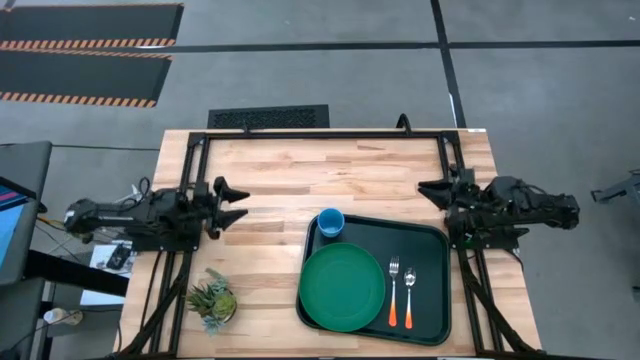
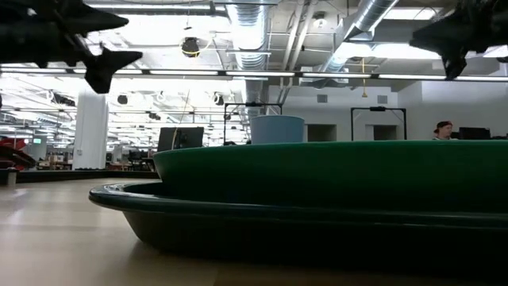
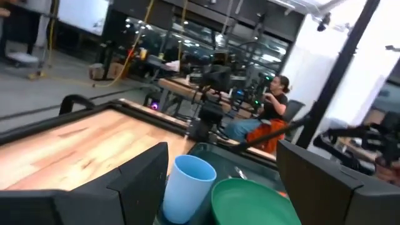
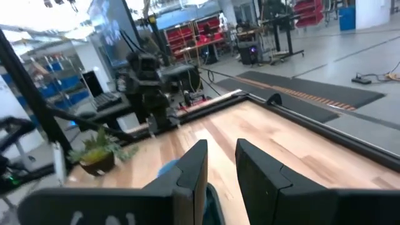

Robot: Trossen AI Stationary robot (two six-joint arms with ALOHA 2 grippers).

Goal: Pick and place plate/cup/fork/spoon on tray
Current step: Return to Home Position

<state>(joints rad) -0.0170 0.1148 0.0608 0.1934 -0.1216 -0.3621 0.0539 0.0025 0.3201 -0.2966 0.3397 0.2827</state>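
Observation:
The dark tray [image 1: 430, 235] lies at the table's near right. The green plate [image 1: 342, 288] rests flat on its left half. The blue cup [image 1: 331, 222] stands upright at the tray's far left corner, beside the plate [image 3: 250, 203]. The fork [image 1: 393, 290] and the spoon [image 1: 410, 290] lie side by side on the tray right of the plate, orange handles toward the near edge. My left gripper [image 1: 240, 204] is open and empty above the table, left of the cup [image 3: 187, 187]. My right gripper [image 1: 428, 192] hovers over the tray's far right corner, empty, its fingers a narrow gap apart [image 4: 222, 162].
A small potted plant [image 1: 212, 300] stands near the table's near left corner. A black frame [image 1: 320, 135] runs along the table's far edge and sides. Bare wood lies between the two arms, far of the tray. A person [image 3: 275, 100] sits in the room beyond.

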